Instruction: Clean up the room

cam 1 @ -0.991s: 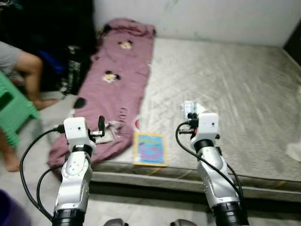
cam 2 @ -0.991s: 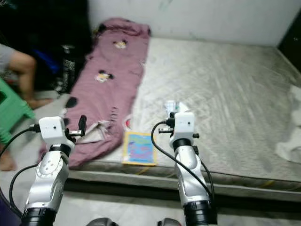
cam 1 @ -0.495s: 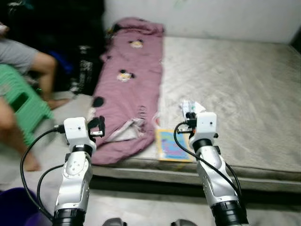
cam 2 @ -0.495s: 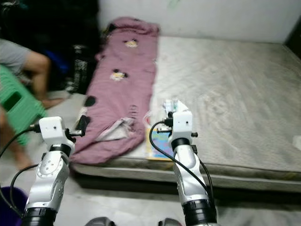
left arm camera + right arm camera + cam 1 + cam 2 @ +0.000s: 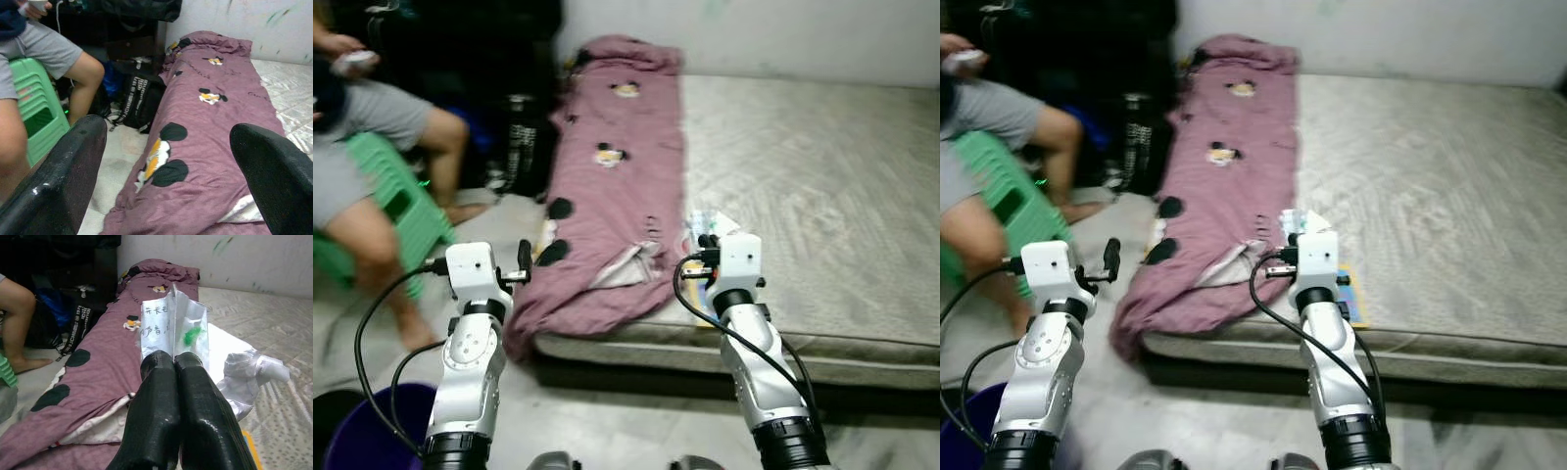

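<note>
My right gripper (image 5: 171, 361) is shut on a crinkled white and silver wrapper (image 5: 183, 325) with printed writing, held up over the near edge of the mattress (image 5: 822, 186). In the eye views that wrapper (image 5: 710, 221) sticks up just above the right gripper (image 5: 706, 241). My left gripper (image 5: 166, 147) is open and holds nothing; it hangs over the floor left of the bed (image 5: 523, 260). A mauve blanket (image 5: 617, 176) with cartoon mouse prints lies along the mattress's left side and droops over its corner. A colourful book (image 5: 1357, 294) lies on the near edge, partly hidden by my right arm.
A person (image 5: 382, 127) sits on a green plastic stool (image 5: 403, 208) at the left. A black bag (image 5: 521, 137) leans by the bed. A purple bucket (image 5: 357, 436) stands on the floor at the lower left. Grey floor lies between stool and bed.
The camera has swung to the left, so the bed has slid right in view and more of the person and purple bucket shows. Both grippers keep their pose; the wrapper stays held.
</note>
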Tool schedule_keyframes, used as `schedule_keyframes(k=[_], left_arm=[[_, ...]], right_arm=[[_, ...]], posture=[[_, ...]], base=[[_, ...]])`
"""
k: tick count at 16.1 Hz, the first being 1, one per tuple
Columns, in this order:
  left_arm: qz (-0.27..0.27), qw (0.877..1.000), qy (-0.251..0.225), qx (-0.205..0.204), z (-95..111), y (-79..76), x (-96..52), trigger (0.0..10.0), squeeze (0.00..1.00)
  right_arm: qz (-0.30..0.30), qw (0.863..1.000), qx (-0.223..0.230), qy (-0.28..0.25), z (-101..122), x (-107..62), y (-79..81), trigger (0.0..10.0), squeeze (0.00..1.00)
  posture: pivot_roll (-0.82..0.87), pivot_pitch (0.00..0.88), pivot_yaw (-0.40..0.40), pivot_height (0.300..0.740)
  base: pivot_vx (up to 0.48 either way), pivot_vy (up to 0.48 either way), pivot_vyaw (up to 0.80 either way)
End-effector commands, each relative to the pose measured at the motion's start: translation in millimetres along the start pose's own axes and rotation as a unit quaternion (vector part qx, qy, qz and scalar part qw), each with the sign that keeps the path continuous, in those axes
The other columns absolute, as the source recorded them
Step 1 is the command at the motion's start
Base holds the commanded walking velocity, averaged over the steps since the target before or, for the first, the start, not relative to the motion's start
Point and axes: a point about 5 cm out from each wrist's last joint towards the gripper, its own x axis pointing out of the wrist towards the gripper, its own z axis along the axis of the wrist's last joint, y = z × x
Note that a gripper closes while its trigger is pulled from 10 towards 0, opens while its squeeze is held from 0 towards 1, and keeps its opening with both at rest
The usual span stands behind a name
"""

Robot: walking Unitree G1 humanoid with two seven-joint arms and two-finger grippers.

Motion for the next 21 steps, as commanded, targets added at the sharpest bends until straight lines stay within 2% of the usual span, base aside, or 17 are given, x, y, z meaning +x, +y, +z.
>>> schedule_keyframes(k=[1,10,21], left_arm=[[-0.018,1.0,-0.004,-0.001,0.8,-10.2,-0.6,10.0,0.0],[-0.045,0.999,-0.016,-0.012,4.3,-13.7,-0.6,10.0,0.0],[-0.06,0.998,-0.02,-0.017,4.6,-15.6,-1.3,10.0,0.0]], right_arm=[[-0.009,1.0,-0.005,0.005,-2.4,-1.4,-8.0,10.0,0.0],[-0.006,1.0,-0.009,0.006,-2.7,0.7,-7.1,10.0,0.0],[-0.003,1.0,-0.013,0.006,-3.5,1.4,-6.5,10.0,0.0]], posture=[[0.02,0.0,0.0,0.74],[0.02,0.0,0.0,0.74],[0.02,0.0,-0.002,0.74]], base=[[0.0,0.0,0.0],[0.0,0.0,0.0],[0.279,0.0,0.0]])
